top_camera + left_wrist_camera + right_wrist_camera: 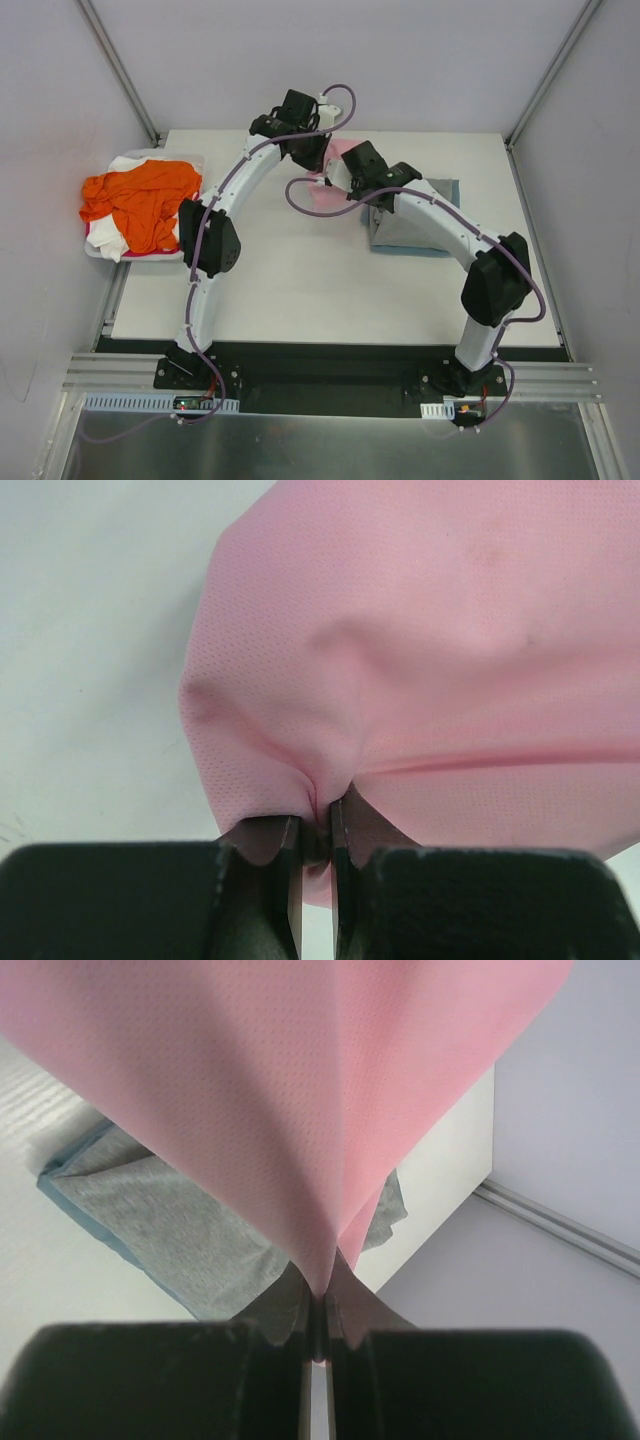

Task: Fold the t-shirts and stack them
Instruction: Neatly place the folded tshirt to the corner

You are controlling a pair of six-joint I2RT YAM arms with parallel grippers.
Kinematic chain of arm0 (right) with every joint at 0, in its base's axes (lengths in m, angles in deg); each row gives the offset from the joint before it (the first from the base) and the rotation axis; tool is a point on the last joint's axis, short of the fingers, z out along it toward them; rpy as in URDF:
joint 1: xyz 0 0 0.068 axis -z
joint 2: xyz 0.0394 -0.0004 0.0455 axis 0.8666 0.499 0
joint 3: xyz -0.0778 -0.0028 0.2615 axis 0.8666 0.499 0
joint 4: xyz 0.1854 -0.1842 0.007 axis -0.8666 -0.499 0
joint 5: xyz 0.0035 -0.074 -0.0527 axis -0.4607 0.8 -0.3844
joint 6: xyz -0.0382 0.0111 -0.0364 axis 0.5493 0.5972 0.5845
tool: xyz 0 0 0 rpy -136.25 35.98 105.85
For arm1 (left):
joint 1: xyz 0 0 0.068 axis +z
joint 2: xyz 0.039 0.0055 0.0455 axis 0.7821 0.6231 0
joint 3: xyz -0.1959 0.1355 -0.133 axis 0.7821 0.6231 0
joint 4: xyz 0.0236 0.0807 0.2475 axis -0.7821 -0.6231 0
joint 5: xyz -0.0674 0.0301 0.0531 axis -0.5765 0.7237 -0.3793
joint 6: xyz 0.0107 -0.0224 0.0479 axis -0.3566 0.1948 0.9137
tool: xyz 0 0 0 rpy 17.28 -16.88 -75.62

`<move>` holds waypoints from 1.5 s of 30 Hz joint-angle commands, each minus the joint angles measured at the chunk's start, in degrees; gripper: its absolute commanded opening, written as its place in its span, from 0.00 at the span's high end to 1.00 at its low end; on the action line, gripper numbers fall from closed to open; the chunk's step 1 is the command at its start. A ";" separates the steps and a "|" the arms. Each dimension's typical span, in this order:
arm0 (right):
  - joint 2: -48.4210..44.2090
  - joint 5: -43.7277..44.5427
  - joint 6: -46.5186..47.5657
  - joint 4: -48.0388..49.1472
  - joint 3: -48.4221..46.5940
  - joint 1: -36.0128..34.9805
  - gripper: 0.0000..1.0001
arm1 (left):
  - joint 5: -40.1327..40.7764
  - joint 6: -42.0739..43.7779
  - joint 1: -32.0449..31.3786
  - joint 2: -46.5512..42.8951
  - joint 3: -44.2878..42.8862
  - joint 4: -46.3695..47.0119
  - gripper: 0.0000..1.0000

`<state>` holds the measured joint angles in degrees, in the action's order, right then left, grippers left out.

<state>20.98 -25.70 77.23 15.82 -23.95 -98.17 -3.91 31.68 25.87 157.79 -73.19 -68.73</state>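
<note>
A light pink t-shirt (330, 185) hangs between both grippers at the back middle of the table. My left gripper (318, 825) is shut on a pinch of its cloth (420, 650), and my right gripper (318, 1305) is shut on another edge of the pink t-shirt (300, 1090). In the top view both grippers are visible at the pink cloth. A folded grey-blue t-shirt (425, 225) lies flat at the back right, under the right arm, and shows below the pink cloth as grey fabric (170, 1225). An orange t-shirt (140, 200) lies crumpled on a white one (110, 240) at the left.
The orange and white shirts sit in a white tray (190, 160) off the table's left edge. Grey walls with metal frame posts (120, 70) close in the back and sides. The table's right edge (440, 1200) drops off close to the grey-blue shirt.
</note>
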 commanded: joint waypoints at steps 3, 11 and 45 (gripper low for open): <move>-6.29 7.50 -1.28 -6.48 4.21 3.03 0.99 | 4.10 -0.14 -0.08 3.14 -3.51 0.07 1.00; -12.18 6.10 -1.72 -6.22 11.42 8.48 0.99 | 6.46 -0.76 -3.42 8.94 -10.10 0.07 1.00; -23.09 3.46 -3.39 -10.26 22.94 17.98 0.99 | 14.46 -3.39 -13.88 19.05 -18.63 4.37 1.00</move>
<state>1.24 -28.85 75.56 12.52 -1.42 -81.76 -0.06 26.33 10.14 175.38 -89.08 -63.68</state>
